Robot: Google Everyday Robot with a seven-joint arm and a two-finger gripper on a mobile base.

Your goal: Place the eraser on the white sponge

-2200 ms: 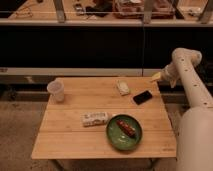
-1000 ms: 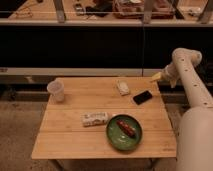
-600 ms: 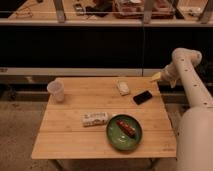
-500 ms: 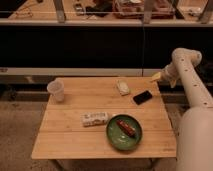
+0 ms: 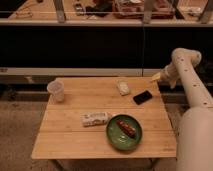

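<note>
The eraser (image 5: 143, 97), a flat black slab, lies on the wooden table (image 5: 75, 140) near its right edge. The white sponge (image 5: 123, 88), a small cream block, sits just left of it and slightly farther back, with a small gap between them. My gripper (image 5: 157, 77) hangs off the white arm (image 5: 192, 95) at the table's far right corner, above and to the right of the eraser, touching nothing.
A translucent cup (image 5: 56, 91) stands at the table's far left. A white printed packet (image 5: 95, 118) lies mid-table. A green plate (image 5: 113, 137) with a reddish-brown sausage (image 5: 126, 128) sits front right. A dark counter runs behind the table.
</note>
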